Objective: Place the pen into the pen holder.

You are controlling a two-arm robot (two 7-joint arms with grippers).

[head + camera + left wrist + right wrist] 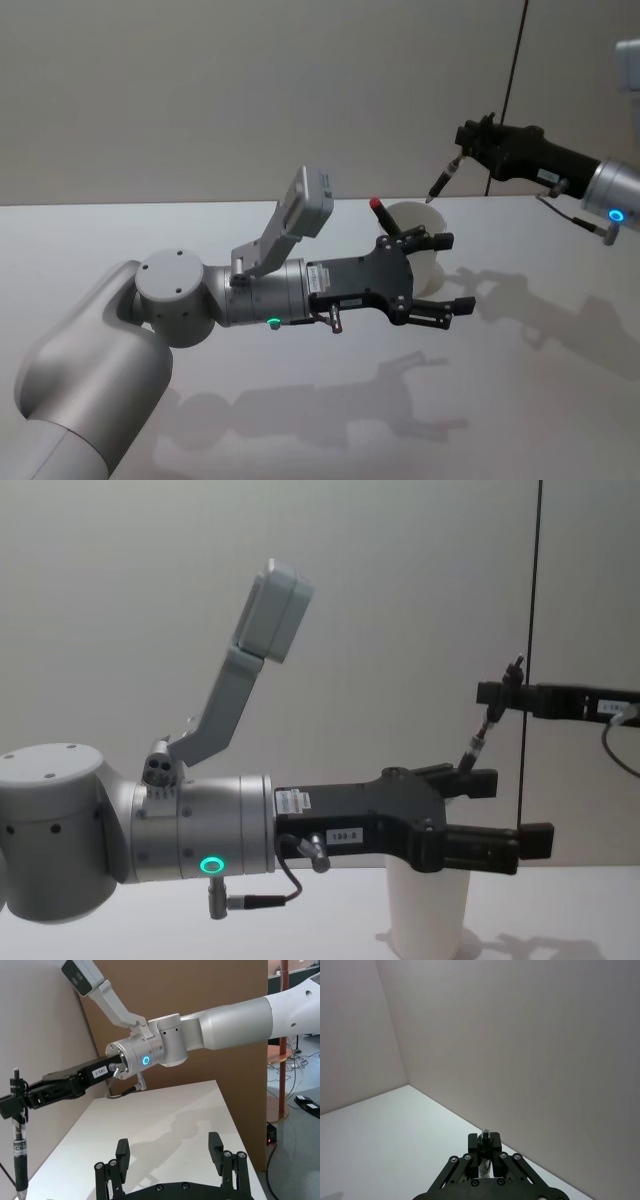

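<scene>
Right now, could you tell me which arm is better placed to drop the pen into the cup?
The right: its gripper already holds the pen above the cup, while the left gripper is open beside the cup.

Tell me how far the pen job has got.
Done: the pen is off the table, clamped in the right hand. In hand: it hangs slanted, tip down, above the pen holder, not yet inside; the open left hand waits by the cup. Left: lower the pen past the rim and release. A red tip shows at the rim; what it belongs to is unclear.
</scene>
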